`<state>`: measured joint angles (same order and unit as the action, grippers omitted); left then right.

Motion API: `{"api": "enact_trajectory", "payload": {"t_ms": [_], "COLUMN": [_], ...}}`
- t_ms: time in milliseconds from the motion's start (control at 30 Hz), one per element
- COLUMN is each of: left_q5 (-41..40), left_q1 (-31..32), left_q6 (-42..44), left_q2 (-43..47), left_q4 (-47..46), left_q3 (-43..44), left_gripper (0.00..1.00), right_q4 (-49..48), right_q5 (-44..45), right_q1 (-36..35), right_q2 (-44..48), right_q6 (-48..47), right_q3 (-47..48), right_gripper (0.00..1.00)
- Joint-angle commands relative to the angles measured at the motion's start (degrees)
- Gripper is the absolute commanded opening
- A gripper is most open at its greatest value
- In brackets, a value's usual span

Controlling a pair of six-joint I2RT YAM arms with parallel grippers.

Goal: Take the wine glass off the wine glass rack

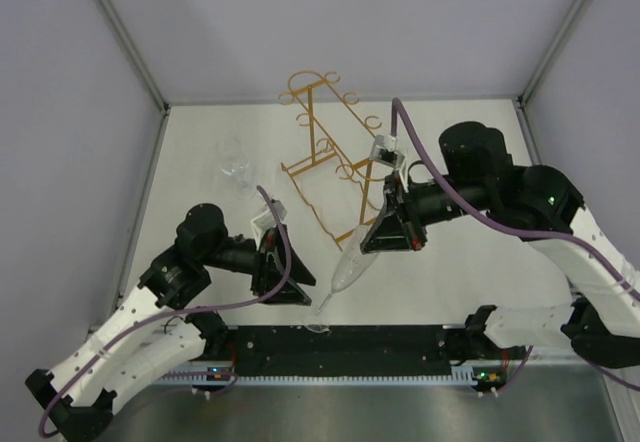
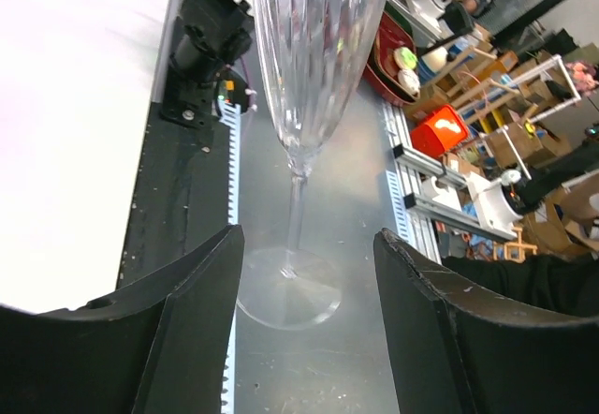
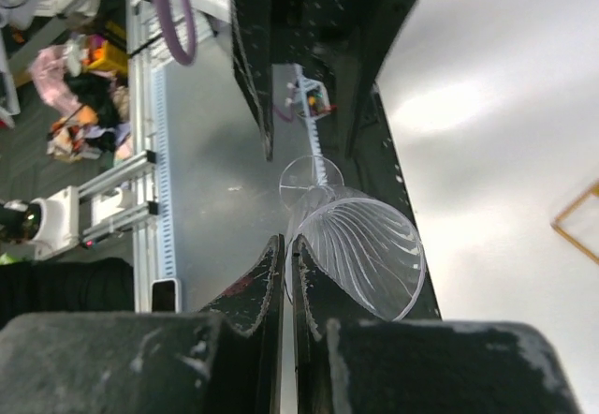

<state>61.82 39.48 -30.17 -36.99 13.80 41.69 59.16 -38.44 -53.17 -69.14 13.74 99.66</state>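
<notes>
Between my two arms, above the near edge of the table (image 1: 200, 222), the wine glass (image 1: 345, 270) hung in the air, well apart from the wine glass rack (image 1: 335, 152), which stood behind it with nothing of the glass touching its rails. So the main part looked done: the glass was off. What I judged to be left was setting it down somewhere safe, since its foot did not appear to rest on anything (the pictures did not quite settle that).

My right pincer (image 3: 285, 250) was pressed together on the rim, the thin wall of the bowl nipped between the fingers. My left pincer (image 2: 309, 245) was spread, one finger on each side of the stem and foot, touching neither as far as I could tell.

From above, the long axis of the glass ran on a slant: mouth up and back toward the rack and my right wrist, foot down toward the front edge. It was tilted, neither upright nor flat.

Another clear glass (image 1: 235, 167) sat on the table to the left.
</notes>
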Motion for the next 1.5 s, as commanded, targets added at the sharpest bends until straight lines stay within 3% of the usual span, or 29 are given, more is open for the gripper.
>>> {"api": "enact_trajectory", "payload": {"t_ms": [0,367,500,933,1467], "left_q5": [-5.48,-6.98,-7.42,-11.55,-9.88], "left_q1": [0.07,0.07,0.07,0.07,0.07], "left_q6": [4.42,4.95,3.9,2.75,3.45], "left_q2": [-2.2,-3.17,-2.3,1.66,0.17], "left_q4": [4.03,4.3,4.3,5.53,4.39], "left_q3": [4.27,5.5,5.42,4.1,1.9], "left_gripper": [0.63,0.63,0.63,0.63,0.63], "right_q4": [4.64,14.05,12.57,-4.39,-11.95], "right_q5": [11.94,51.85,57.67,54.35,52.85], "right_q1": [0.35,1.13,6.39,29.78,35.94], "right_q2": [5.77,11.66,11.05,3.68,-8.72], "right_q6": [-1.61,3.84,3.49,-1.43,-2.49], "right_q3": [-3.23,-8.86,-12.02,-21.26,-16.51], "right_gripper": [0.0,0.0,0.0,0.0,0.0]}}
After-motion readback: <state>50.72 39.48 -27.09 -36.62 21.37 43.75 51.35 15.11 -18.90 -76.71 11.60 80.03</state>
